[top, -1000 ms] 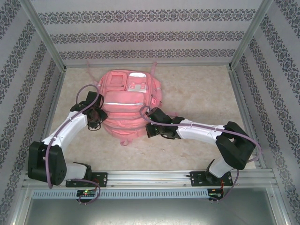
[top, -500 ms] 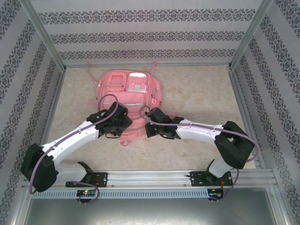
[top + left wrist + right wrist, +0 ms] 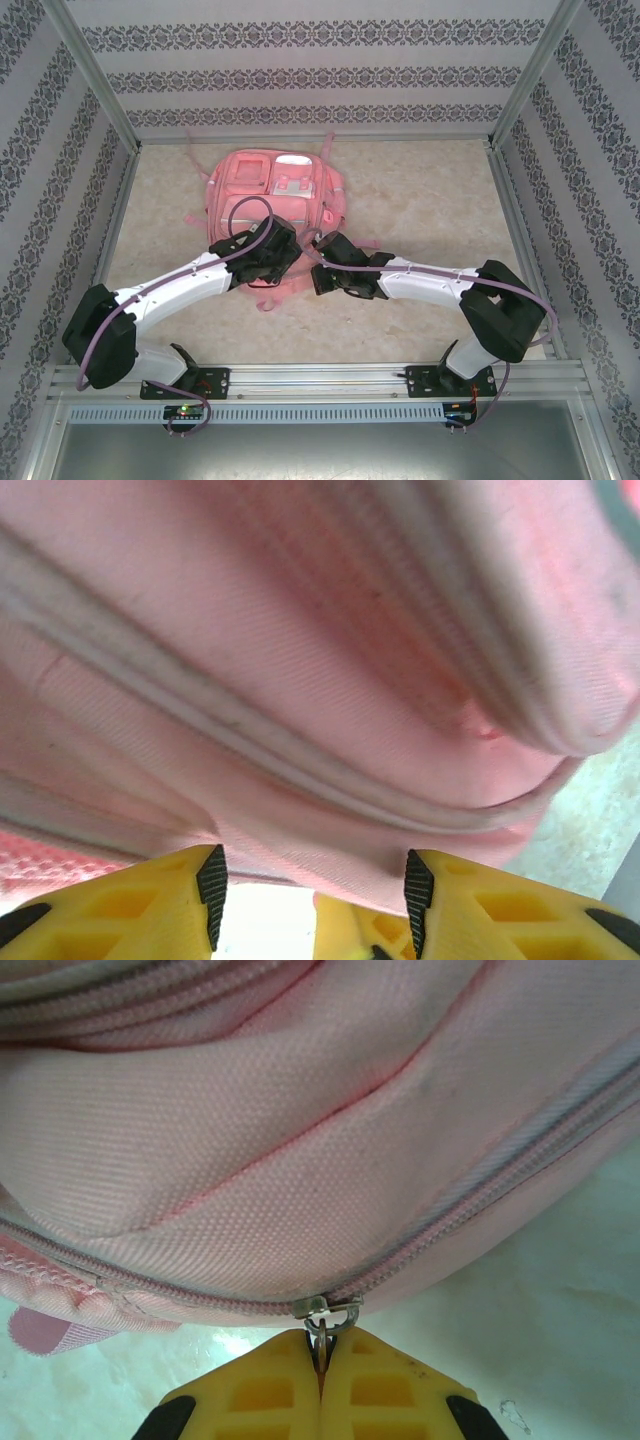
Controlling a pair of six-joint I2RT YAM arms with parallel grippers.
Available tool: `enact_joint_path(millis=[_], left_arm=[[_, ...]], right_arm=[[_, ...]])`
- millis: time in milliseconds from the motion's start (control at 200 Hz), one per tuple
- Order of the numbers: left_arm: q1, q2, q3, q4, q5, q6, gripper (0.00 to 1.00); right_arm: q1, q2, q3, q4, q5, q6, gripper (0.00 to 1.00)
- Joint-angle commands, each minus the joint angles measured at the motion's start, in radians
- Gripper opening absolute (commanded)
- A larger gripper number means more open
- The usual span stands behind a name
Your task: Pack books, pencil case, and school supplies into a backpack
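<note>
At the near edge of the backpack [image 3: 300,1110]: the right gripper [image 3: 321,1365] is pinching the metal zipper pull [image 3: 325,1315], fingers [image 3: 260,1390] pressed flat together on its tab.
Why that grip: it's looking like a zipper run along the main seam, by my read.
Left gripper [image 3: 313,895]: fingers [image 3: 150,900] are standing about half apart and gripping nothing, with pink fabric sitting just ahead of the tips.
Why there: it's likely getting set to brace or pinch the cloth so the zipper track pulls taut.
Where the backpack is lying: flat on the table [image 3: 430,200], front pockets facing up, both arms reaching in at its near end.
Writing: a white patch [image 3: 295,160] is showing on a front pocket, too small to read, and no brand is coming through.
</note>
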Motion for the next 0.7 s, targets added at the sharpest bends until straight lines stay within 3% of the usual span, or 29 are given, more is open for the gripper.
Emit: enact_joint_path(millis=[0, 370, 500, 560, 610, 694], left_arm=[[-0.010, 0.031, 0.043, 0.052, -0.055, -0.025, 0.56], [-0.018, 0.159, 0.016, 0.126, 0.040, -0.091, 0.52], [-0.016, 0.174, 0.019, 0.090, 0.012, -0.076, 0.32], [-0.015, 0.170, 0.016, 0.066, -0.015, -0.074, 0.11], [-0.013, 0.165, 0.014, 0.043, -0.032, -0.075, 0.00], [-0.007, 0.147, 0.012, -0.001, -0.056, -0.070, 0.00]], right_arm=[[-0.003, -0.018, -0.014, -0.009, -0.005, 0.011, 0.00], [-0.004, -0.013, -0.012, -0.010, -0.003, 0.013, 0.00], [-0.004, -0.015, -0.013, -0.009, -0.004, 0.017, 0.00], [-0.005, -0.016, -0.015, -0.010, -0.003, 0.017, 0.00], [-0.007, -0.018, -0.015, -0.011, 0.001, 0.017, 0.00], [-0.013, -0.024, -0.017, -0.018, 0.007, 0.017, 0.00]])
